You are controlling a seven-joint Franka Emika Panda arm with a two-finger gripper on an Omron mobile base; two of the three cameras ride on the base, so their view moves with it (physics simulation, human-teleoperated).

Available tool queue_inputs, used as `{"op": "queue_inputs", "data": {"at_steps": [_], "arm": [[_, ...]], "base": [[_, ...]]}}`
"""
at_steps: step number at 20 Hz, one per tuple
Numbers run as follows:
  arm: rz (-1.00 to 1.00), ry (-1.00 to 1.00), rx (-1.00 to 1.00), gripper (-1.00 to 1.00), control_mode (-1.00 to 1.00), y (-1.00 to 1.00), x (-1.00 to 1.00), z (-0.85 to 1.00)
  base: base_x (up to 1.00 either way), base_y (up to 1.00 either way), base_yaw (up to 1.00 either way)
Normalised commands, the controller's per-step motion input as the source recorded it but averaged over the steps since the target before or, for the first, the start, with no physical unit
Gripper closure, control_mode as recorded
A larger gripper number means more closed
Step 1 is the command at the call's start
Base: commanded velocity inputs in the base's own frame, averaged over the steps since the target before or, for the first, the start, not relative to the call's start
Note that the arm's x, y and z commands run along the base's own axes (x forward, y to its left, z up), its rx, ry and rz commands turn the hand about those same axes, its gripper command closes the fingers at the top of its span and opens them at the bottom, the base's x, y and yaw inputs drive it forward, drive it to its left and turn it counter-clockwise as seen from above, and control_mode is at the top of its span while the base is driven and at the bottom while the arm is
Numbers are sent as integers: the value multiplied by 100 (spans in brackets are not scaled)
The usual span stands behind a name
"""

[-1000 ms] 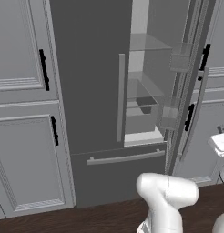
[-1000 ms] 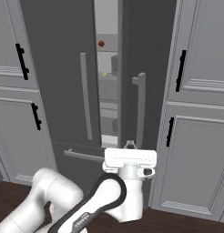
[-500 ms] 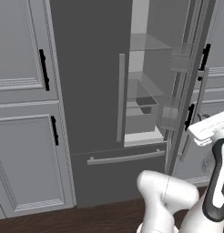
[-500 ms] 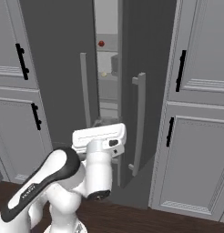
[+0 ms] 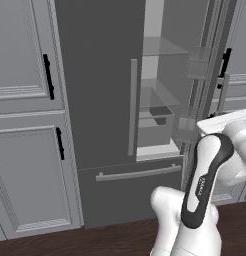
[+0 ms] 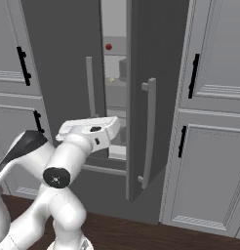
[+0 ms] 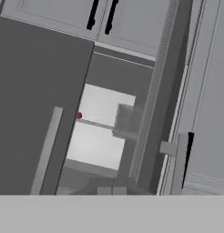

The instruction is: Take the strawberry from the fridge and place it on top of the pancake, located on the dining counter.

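L base view: fridge (image 5: 110, 100) w/ right door swung open, pale interior, glass shelves and a bin visible ahead of the arm. The fruit can't be made out from this side. Door bins on the open door stand just up and left of the wrist.

R base view: looks thru the door gap. Strawberry (image 6: 108, 47) sits on an upper shelf, well above and slightly right of the hand, far back from it. A small pale yellowish item (image 6: 110, 79) lies one shelf lower, also above the hand. The open door's bar handle is off to the hand's right. This angle gives shelf height, which the L view lacks.

Hand view: rolled, so fridge runs diagonal. Tool (image 7: 112, 191) fingertips are together at bottom edge, nothing between them. Strawberry (image 7: 78, 115) is ahead and left of the tips, right at the closed door's edge, well apart from them. Gives the approach line; no help w/ height.

Handling, my read: tiny, light, soft, roundish, so it'll likely roll or squirt out if nudged, and bruise if squeezed hard. Best taken across its widest middle, tips spread first, gentle close. The left door's edge sits close beside it, so little room on that side.
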Motion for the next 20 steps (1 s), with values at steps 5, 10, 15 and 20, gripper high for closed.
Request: {"op": "queue_inputs", "data": {"at_steps": [5, 10, 15, 20], "arm": [[-27, 0, 11, 100, -100, 100, 49, 0], [-10, -10, 31, 100, -100, 69, 34, -13], [-1, -6, 11, 100, -100, 18, 25, -48], [0, -1, 0, 100, -100, -1, 42, -48]], "base": [[0, 0, 0], [0, 0, 0], [0, 0, 0], [0, 0, 0]]}}
